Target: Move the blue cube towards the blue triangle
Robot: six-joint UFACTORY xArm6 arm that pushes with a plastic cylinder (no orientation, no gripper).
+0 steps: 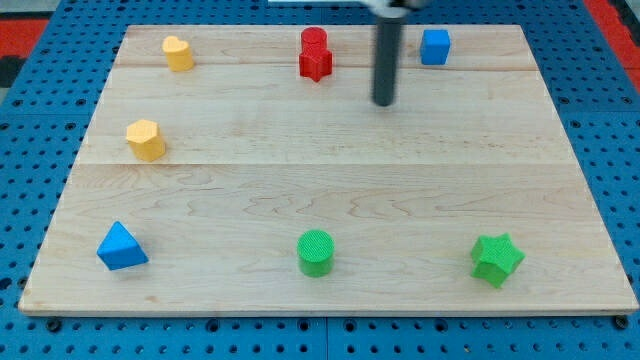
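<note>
No text, label, brand, number or sign can be read anywhere: none on the pale wooden board point(330, 180), none on the coloured blocks, none on the blue pegboard point(30, 120) around the edges.

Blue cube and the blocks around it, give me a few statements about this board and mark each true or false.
1. The blue cube sits near the view's top right. True.
2. My tip touches the blue cube. False: it stands apart, below and to the cube's left.
3. The blue triangle is at the view's bottom left. True.
4. Two green blocks lie along the top edge. False: the green cylinder and green star lie near the bottom.
5. The red blocks are left of my tip. True.
</note>
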